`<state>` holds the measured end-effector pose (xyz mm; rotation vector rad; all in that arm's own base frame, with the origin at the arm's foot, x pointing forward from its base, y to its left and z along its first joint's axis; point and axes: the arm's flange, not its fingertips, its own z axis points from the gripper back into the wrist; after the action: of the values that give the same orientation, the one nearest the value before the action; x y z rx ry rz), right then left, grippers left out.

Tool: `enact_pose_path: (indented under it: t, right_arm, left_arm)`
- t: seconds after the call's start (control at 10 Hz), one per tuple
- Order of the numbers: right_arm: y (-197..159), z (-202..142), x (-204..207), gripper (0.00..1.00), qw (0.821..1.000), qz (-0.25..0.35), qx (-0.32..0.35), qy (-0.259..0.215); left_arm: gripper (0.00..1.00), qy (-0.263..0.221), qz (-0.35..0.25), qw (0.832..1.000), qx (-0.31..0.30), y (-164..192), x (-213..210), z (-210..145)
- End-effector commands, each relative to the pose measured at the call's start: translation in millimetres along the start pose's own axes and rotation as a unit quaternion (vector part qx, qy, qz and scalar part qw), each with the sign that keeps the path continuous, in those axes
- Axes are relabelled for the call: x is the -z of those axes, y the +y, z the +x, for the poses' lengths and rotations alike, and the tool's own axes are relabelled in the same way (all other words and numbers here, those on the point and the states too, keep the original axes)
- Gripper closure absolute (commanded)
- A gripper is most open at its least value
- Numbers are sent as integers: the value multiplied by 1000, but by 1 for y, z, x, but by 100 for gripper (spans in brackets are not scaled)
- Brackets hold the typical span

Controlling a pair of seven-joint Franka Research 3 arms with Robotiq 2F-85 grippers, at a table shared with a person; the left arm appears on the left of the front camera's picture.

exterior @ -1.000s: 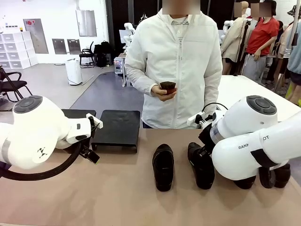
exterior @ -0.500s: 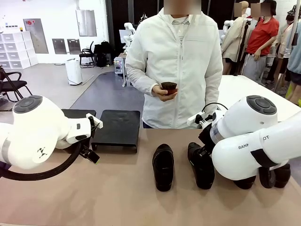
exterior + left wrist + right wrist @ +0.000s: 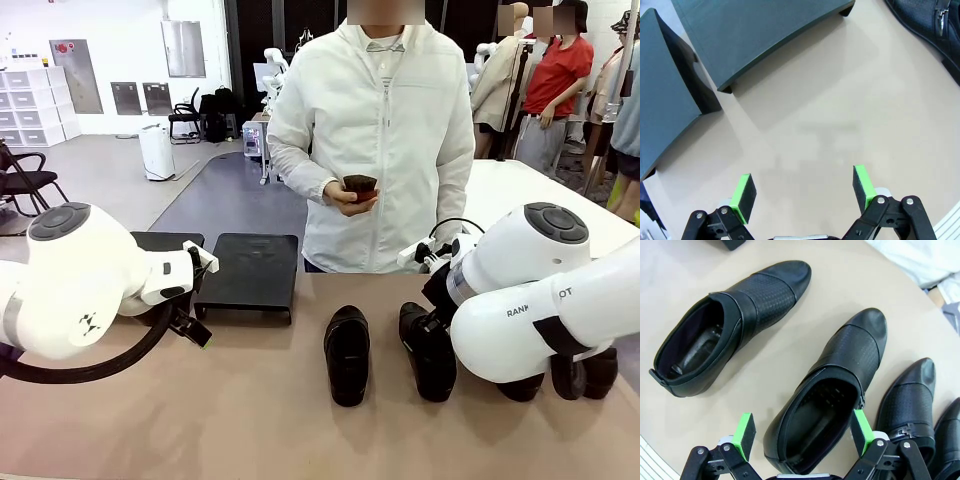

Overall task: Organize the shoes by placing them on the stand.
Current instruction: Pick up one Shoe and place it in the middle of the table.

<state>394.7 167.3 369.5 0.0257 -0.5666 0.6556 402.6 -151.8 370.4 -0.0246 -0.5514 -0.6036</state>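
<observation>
Four black glossy shoes lie on the tan table. In the right wrist view they run from one shoe (image 3: 727,325) at the left, to a second (image 3: 830,390) in the middle, to two more (image 3: 907,400) (image 3: 950,432) at the right edge. My right gripper (image 3: 803,434) hangs open above the heel end of the second shoe, touching nothing. My left gripper (image 3: 803,189) is open over bare table, short of the two stand sections (image 3: 765,35) (image 3: 665,100). From the front, the stand (image 3: 250,270) sits at the far left with nothing on it, and two shoes (image 3: 347,352) (image 3: 428,348) lie mid-table.
A person in a white jacket (image 3: 385,130) stands at the far edge and holds a small dark object (image 3: 359,184) in one hand. My bulky right arm (image 3: 540,300) hides the two rightmost shoes in part. Bare tabletop stretches along the near edge.
Both arms hold still with their jaws wide. The person's hand with the small dark object has shifted very slightly.
</observation>
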Motion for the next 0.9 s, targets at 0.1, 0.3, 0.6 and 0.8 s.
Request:
enact_pose_path:
  t: [0.1, 0.3, 0.6, 0.8]
  right_arm:
    - [-10, 1, -33, 0, 999, 39, 5, 10]
    - [-31, 1, -113, 0, 997, 48, 66, 17]
    - [-93, -30, -250, 0, 981, 138, 136, -17]
    - [-141, -80, -312, 0, 960, 141, 229, -81]
  left_arm:
    - [0, 10, -39, 999, 11, -5, -35, 10]
    - [0, 51, -77, 995, -46, 10, -112, 21]
    - [0, -4, -195, 980, -46, 76, -232, 3]
    - [0, -59, -219, 965, -129, 138, -275, -45]
